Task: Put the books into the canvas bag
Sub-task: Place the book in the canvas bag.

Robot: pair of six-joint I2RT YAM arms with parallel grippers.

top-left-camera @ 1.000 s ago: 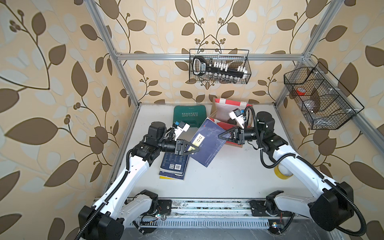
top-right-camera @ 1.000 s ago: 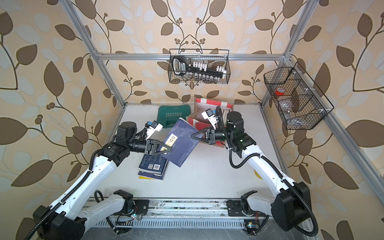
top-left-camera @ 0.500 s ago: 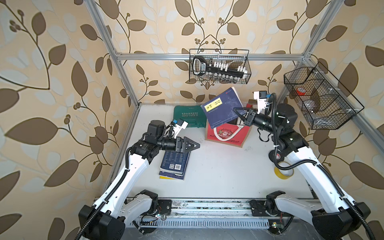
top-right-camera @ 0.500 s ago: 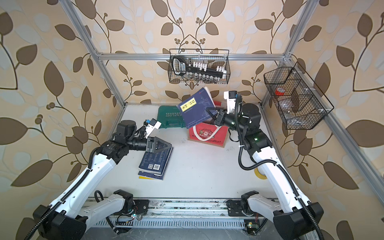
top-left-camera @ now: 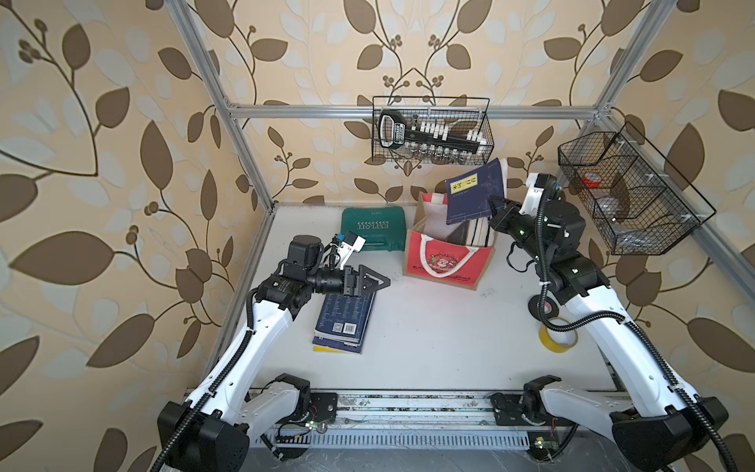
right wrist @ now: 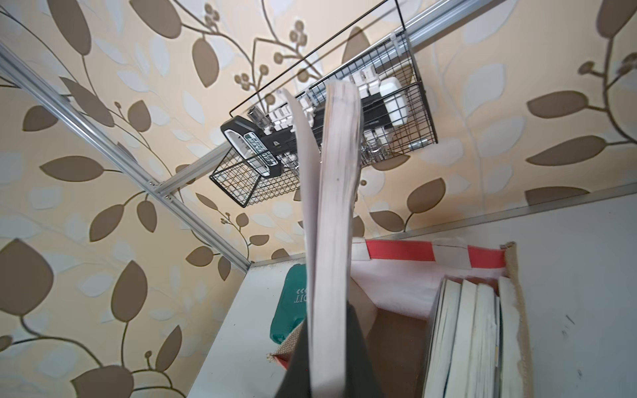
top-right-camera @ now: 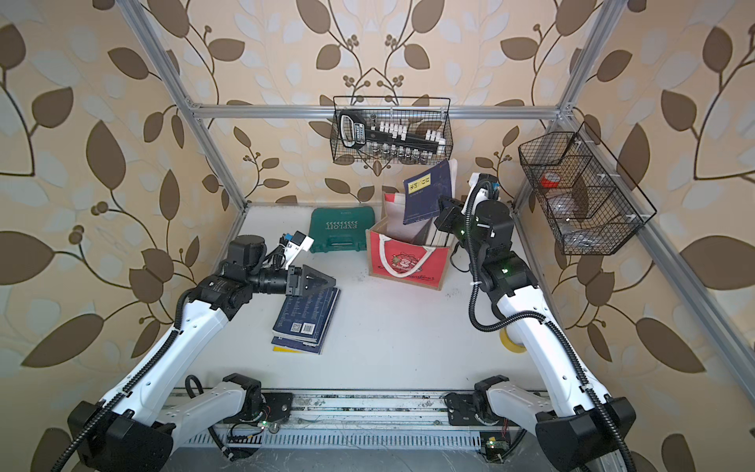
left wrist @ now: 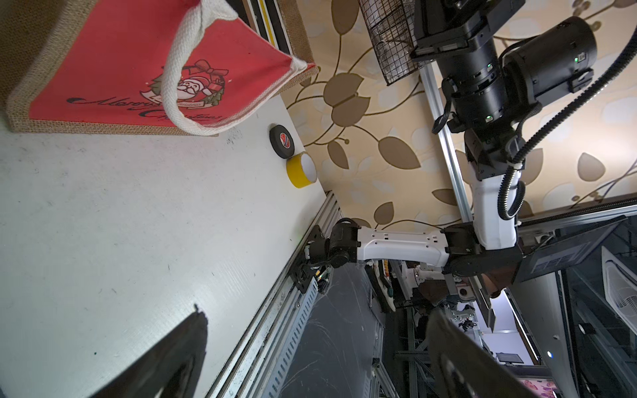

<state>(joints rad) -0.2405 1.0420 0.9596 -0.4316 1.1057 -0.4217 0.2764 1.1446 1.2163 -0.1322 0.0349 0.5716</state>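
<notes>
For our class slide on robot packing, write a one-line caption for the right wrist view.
Right gripper holds a book over the canvas bag, where several books stand on edge.

Walls (top-left-camera: 122,122): beige wallpaper, brown leaves and vines.
Frame (top-left-camera: 302,111): aluminium rails along the corners.
Table (top-left-camera: 429,327): white top, lightly scuffed.
Back-wall basket (top-left-camera: 431,160): black wire.
Side-wall basket (top-left-camera: 653,229): black wire.
Light: soft, even.

Light: bright, even; faint soft shadows on the counter (top-left-camera: 429,347).
Top views: sharp, bowed at the edges.
Wrist views: left fingers (left wrist: 165,361) and book (right wrist: 339,206) blurred.
</notes>
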